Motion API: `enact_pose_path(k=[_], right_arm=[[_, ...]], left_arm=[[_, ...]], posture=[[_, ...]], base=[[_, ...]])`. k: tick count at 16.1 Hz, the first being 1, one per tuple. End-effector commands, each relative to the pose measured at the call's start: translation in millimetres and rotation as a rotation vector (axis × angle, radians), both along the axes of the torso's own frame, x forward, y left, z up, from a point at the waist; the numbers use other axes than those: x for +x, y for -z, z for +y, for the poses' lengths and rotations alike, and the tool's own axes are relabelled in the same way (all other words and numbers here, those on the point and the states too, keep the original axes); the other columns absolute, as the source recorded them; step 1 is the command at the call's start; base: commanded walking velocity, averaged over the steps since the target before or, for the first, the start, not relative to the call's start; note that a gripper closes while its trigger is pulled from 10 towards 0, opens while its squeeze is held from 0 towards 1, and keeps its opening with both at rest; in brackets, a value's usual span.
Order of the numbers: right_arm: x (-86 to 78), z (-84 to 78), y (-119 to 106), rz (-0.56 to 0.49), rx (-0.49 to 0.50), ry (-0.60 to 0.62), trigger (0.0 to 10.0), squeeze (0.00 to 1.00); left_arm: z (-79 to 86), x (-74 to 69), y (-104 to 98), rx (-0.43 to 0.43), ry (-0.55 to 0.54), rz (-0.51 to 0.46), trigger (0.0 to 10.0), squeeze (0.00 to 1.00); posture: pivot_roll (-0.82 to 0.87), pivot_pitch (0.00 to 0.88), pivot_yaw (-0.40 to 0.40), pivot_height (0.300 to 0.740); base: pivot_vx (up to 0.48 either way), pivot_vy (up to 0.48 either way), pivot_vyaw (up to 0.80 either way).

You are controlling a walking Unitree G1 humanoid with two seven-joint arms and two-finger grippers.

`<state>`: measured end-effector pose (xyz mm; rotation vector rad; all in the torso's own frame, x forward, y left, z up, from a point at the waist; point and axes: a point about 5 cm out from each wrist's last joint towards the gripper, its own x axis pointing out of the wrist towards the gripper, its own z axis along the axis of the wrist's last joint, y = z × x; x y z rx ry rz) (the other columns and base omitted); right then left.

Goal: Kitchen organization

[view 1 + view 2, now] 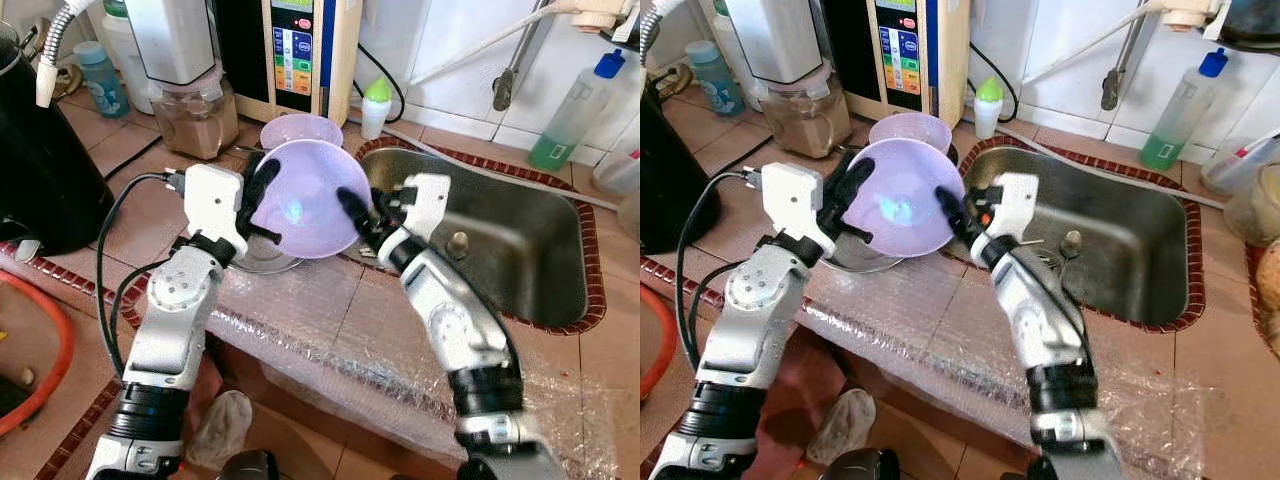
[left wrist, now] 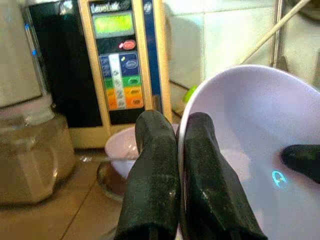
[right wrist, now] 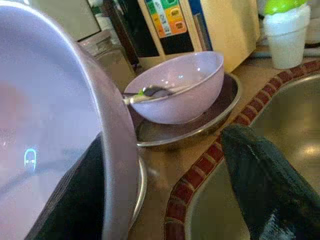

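I see a terracotta-tiled bench [image 1: 130, 215] with a stainless steel sink [image 1: 520, 250] sunk at right. On it: clear bubble wrap [image 1: 330, 320] along the lower edge, a shallow steel pan [image 3: 200, 125] at centre, a green-capped white bottle [image 1: 375, 107] at top.

Head stereo pair: high, angled down over counter and sink [image 1: 480, 240]. Wrist cameras: close, facing lavender bowl [image 2: 250, 150], shared by all.
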<state>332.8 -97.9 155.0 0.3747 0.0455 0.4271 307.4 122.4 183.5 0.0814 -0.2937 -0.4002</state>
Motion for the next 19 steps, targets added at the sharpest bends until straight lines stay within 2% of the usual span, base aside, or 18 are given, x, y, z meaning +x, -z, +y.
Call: enact_pose_path(k=[1,3,9,10,11,12,13,14,15,16,19], right_arm=[[4.3,-17.9,10.7,0.073,-0.018,0.089,0.0,0.00],[6.2,-24.7,16.2,0.116,-0.022,0.121,0.0,0.00],[9.1,-31.0,17.2,0.139,0.009,0.142,0.0,0.00],[10.8,-36.3,15.5,0.143,0.032,0.165,0.0,0.00],[12.3,-39.0,14.0,0.145,0.048,0.177,0.0,0.00],[12.9,-40.0,13.5,0.145,0.053,0.181,0.0,0.00],[14.4,-42.8,11.9,0.143,0.068,0.191,0.0,0.00],[15.1,-44.2,11.1,0.143,0.080,0.199,0.0,0.00],[15.7,-45.2,10.5,0.144,0.090,0.204,0.0,0.00],[16.6,-48.1,8.8,0.140,0.102,0.221,0.0,0.00],[18.4,-51.9,3.9,0.126,0.124,0.252,0.0,0.00]], left_arm=[[-2.9,-2.4,-13.8,-0.009,0.014,-0.086,0.0,0.00],[-3.8,-3.5,-19.7,-0.018,0.016,-0.134,0.0,0.00],[-4.2,-5.2,-17.3,-0.011,0.008,-0.151,0.0,0.00],[-4.0,-4.0,-17.7,0.006,0.000,-0.154,0.0,0.00],[-4.0,-2.7,-17.3,0.016,-0.004,-0.151,1.5,0.00],[-3.9,-2.2,-16.9,0.016,-0.004,-0.147,4.3,0.00],[-3.7,-1.1,-15.9,0.015,-0.005,-0.137,10.0,0.11],[-3.7,-0.7,-15.7,0.014,-0.006,-0.135,10.0,0.53],[-3.7,-0.5,-15.5,0.014,-0.006,-0.134,10.0,0.71],[-3.7,0.1,-15.0,0.011,-0.010,-0.128,10.0,1.00],[-3.8,0.2,-13.4,0.006,-0.009,-0.116,10.0,1.00]], posture=[[-0.03,0.013,-0.004,0.740],[-0.03,0.013,-0.005,0.740],[-0.03,0.015,-0.009,0.740],[-0.03,0.014,-0.007,0.740],[-0.03,0.014,-0.007,0.740],[-0.03,0.014,-0.007,0.740],[-0.03,0.014,-0.007,0.740],[-0.03,0.014,-0.007,0.740],[-0.03,0.014,-0.007,0.740],[-0.03,0.019,-0.005,0.740],[-0.03,0.021,-0.004,0.740]], base=[[0.000,0.000,0.00],[0.000,0.000,0.00],[0.000,0.000,0.00],[0.000,0.000,0.00],[0.000,0.000,0.00],[0.000,0.000,0.00],[0.000,0.000,0.00],[0.000,0.000,0.00],[0.000,0.000,0.00],[0.000,0.000,0.00],[0.000,0.000,0.00]])
